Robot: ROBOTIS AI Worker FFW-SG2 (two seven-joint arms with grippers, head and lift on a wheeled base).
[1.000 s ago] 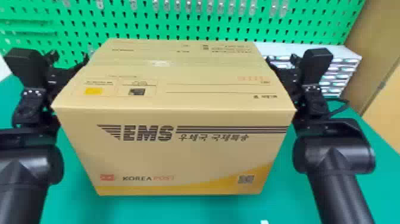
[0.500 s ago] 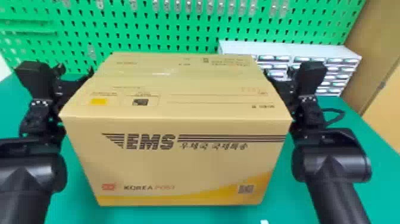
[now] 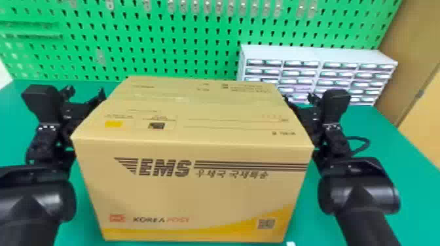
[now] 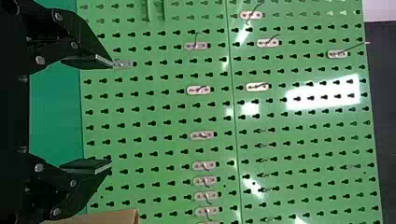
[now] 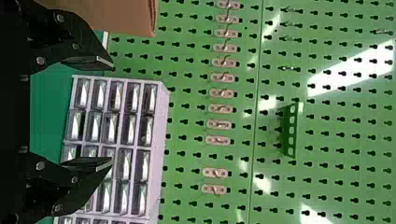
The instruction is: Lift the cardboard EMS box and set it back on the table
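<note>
Flanking the EMS box (image 3: 193,196), the left gripper (image 4: 112,113) and right gripper (image 5: 112,113) gape wide, nothing between their fingers; it looks too broad to pinch, so presumably they press its sides. Whether it touches the green table (image 3: 386,140) beneath, I can't tell.

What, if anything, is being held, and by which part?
The cardboard EMS box, apparently braced by its left and right side walls between the left gripper and right gripper; both grippers' fingers stand open, pinching nothing.
</note>
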